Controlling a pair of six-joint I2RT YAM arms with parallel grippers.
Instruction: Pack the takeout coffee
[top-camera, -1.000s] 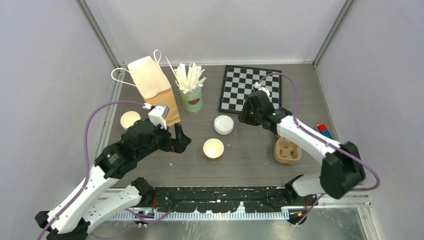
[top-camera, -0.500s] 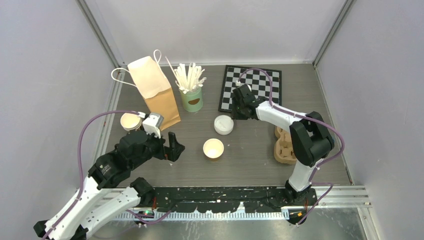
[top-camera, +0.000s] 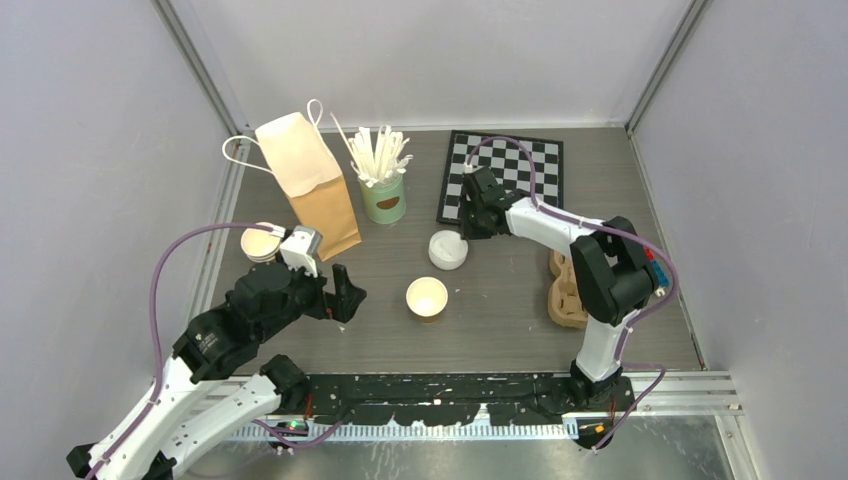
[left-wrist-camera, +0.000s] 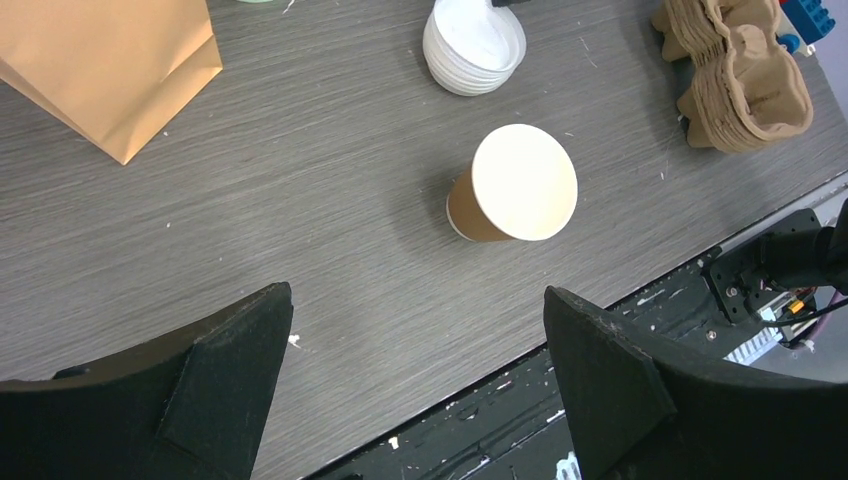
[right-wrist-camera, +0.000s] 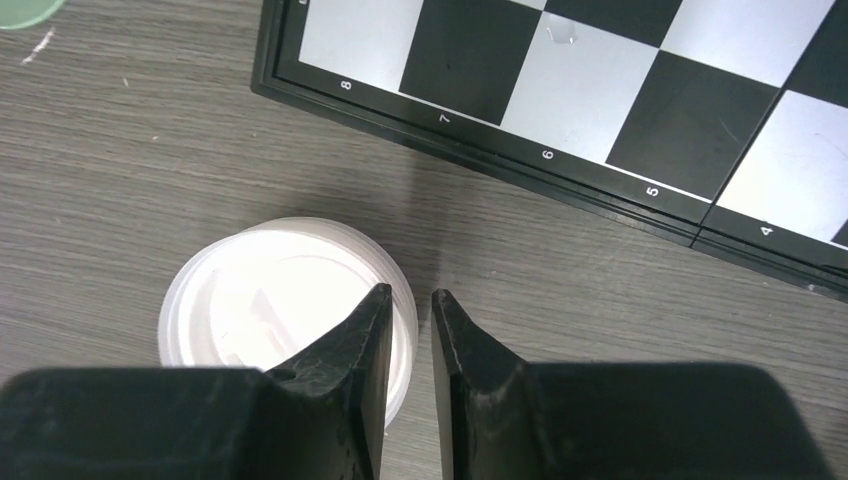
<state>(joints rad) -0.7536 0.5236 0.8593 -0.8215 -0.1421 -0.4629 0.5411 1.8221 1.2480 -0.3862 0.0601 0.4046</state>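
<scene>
One tan paper cup (top-camera: 427, 297) (left-wrist-camera: 512, 185) stands open and lidless in the middle of the table. A second cup (top-camera: 262, 241) shows at the left, partly behind my left wrist. A stack of white lids (top-camera: 447, 250) (left-wrist-camera: 473, 45) (right-wrist-camera: 285, 305) lies just beyond the middle cup. My right gripper (top-camera: 465, 228) (right-wrist-camera: 410, 293) hangs over the stack's right rim with the jaws a narrow gap apart, one finger over the lids and one outside; whether they touch is unclear. My left gripper (top-camera: 335, 300) (left-wrist-camera: 417, 292) is wide open and empty, left of the middle cup.
A brown paper bag (top-camera: 310, 180) (left-wrist-camera: 100, 60) stands at the back left. Next to it is a mint-green can of white sticks (top-camera: 384, 195). A chessboard (top-camera: 502, 178) (right-wrist-camera: 600, 90) lies behind the lids, and brown pulp cup trays (top-camera: 565, 290) (left-wrist-camera: 740, 75) at the right.
The right arm has come down and a little left to the lid stack, and its jaws have narrowed. The left arm has drawn back a little toward the near left.
</scene>
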